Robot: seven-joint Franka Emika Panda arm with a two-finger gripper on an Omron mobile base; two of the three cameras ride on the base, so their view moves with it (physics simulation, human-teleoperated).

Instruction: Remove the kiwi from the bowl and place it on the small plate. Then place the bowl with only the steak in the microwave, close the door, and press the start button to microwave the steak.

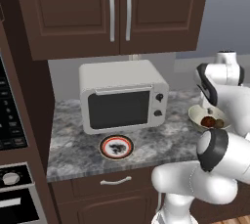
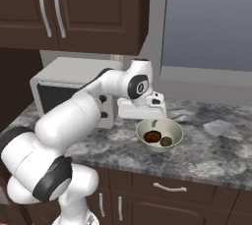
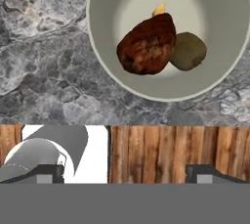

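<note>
Kiwi [image 3: 188, 51] touches the steak [image 3: 147, 45] inside the bowl [image 3: 215, 78], which sits near the granite counter's [image 3: 44, 71] front edge. Gripper [image 3: 126, 174] hovers above, jaws spread wide and empty.

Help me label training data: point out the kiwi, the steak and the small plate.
kiwi [image 3: 188, 51], hand view, middle of its brown skin.
steak [image 3: 147, 46], hand view, centre of the dark red chunk.
small plate [image 1: 116, 146], left base view, its black patterned centre.
</note>
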